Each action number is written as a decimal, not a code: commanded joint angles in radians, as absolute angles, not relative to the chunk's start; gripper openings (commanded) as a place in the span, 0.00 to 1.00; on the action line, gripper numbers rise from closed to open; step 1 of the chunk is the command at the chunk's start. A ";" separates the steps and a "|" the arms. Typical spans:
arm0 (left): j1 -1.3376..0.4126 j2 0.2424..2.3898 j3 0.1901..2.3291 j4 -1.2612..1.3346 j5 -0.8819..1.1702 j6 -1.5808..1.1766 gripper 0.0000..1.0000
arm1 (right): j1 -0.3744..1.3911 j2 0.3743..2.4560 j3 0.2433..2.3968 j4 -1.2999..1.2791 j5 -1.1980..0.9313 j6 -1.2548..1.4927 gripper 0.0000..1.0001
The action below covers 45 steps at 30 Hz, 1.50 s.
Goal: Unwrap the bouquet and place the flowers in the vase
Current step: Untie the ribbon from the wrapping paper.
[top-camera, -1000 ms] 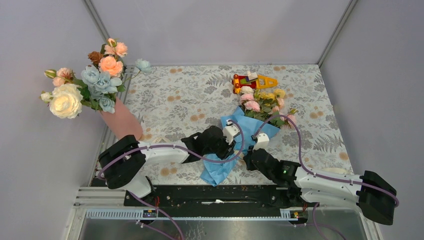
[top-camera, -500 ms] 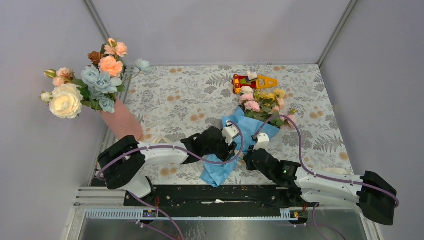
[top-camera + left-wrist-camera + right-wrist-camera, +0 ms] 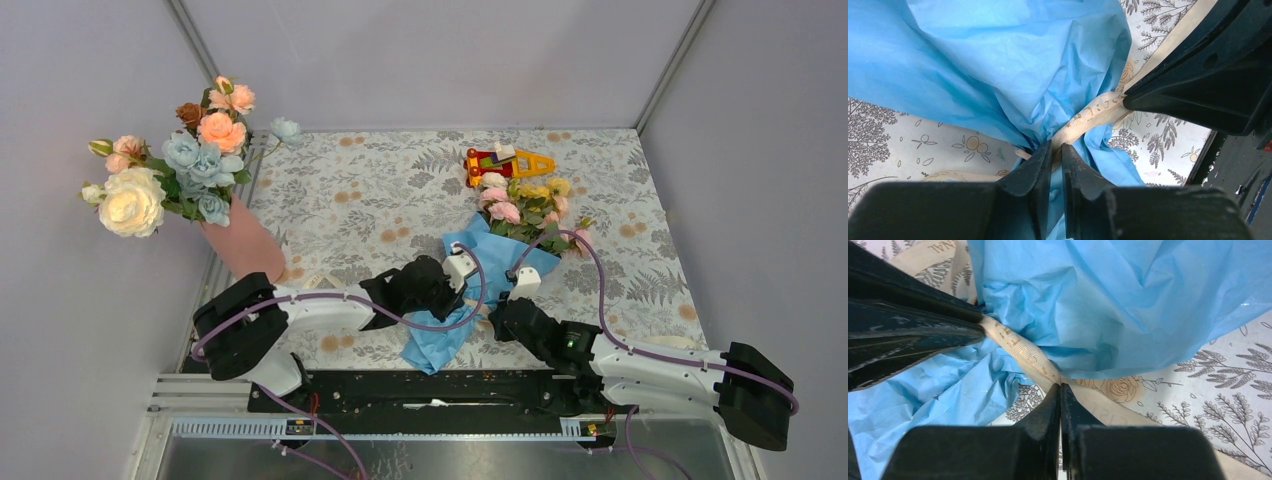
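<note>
Cream ribbon (image 3: 1093, 111) stretches between left pincer (image 3: 1055, 146) and right pincer (image 3: 1060, 386), both clamping it.

Ribbon, loose end: the cream ribbon (image 3: 1020, 350) has printed capitals at the top-left corner of the right wrist view. The last letters look like "NAL", and the start is cut off.
Ribbon, taut stretch: small printed marks run along it, too creased and small to read.
Ribbon, left wrist view: the same print on the ribbon (image 3: 1093, 111) is illegible.
</note>
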<state>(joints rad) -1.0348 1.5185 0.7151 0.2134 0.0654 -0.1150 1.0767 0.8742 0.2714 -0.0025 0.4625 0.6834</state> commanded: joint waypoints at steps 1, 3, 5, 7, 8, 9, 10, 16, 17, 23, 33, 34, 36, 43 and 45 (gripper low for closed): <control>-1.040 1.455 0.690 0.276 0.007 -0.136 0.15 | 1.069 0.865 0.280 -0.071 0.542 0.722 0.00; -1.040 1.442 0.679 0.282 -0.019 -0.158 0.13 | 1.069 0.868 0.281 -0.092 0.554 0.736 0.00; -1.040 1.434 0.668 0.285 -0.044 -0.179 0.12 | 1.069 0.865 0.278 -0.113 0.563 0.751 0.00; -1.040 1.429 0.655 0.290 -0.070 -0.202 0.09 | 1.069 0.857 0.273 -0.128 0.569 0.765 0.00; -1.040 1.426 0.648 0.296 -0.080 -0.214 0.07 | 1.069 0.849 0.269 -0.133 0.570 0.770 0.00; -1.039 1.423 0.639 0.302 -0.088 -0.224 0.05 | 1.069 0.842 0.264 -0.136 0.571 0.775 0.00; -1.039 1.421 0.630 0.309 -0.095 -0.235 0.03 | 1.070 0.838 0.262 -0.136 0.572 0.777 0.00; -1.035 1.406 0.595 0.333 -0.145 -0.317 0.00 | 1.069 0.829 0.259 -0.150 0.579 0.786 0.00; -1.033 1.403 0.592 0.333 -0.154 -0.334 0.00 | 1.069 0.831 0.259 -0.153 0.582 0.790 0.00; -1.020 1.382 0.568 0.312 -0.224 -0.442 0.00 | 1.069 0.843 0.259 -0.185 0.609 0.834 0.00; -1.010 1.390 0.572 0.311 -0.199 -0.481 0.00 | 1.070 0.785 0.286 -0.252 0.602 0.782 0.13; -1.009 1.389 0.572 0.313 -0.190 -0.474 0.00 | 1.069 0.769 0.297 -0.268 0.598 0.758 0.17; -1.009 1.388 0.575 0.313 -0.176 -0.461 0.00 | 1.069 0.730 0.327 -0.310 0.596 0.714 0.30; -1.010 1.387 0.575 0.325 -0.141 -0.454 0.00 | 1.069 0.616 0.419 -0.364 0.562 0.600 0.50; -1.009 1.388 0.575 0.327 -0.136 -0.454 0.00 | 1.068 0.622 0.449 -0.361 0.535 0.559 0.55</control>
<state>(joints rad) -1.0134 1.4132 0.5735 0.2779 -0.1642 -0.4671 1.0733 0.6319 0.3668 -0.3340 0.5552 0.6609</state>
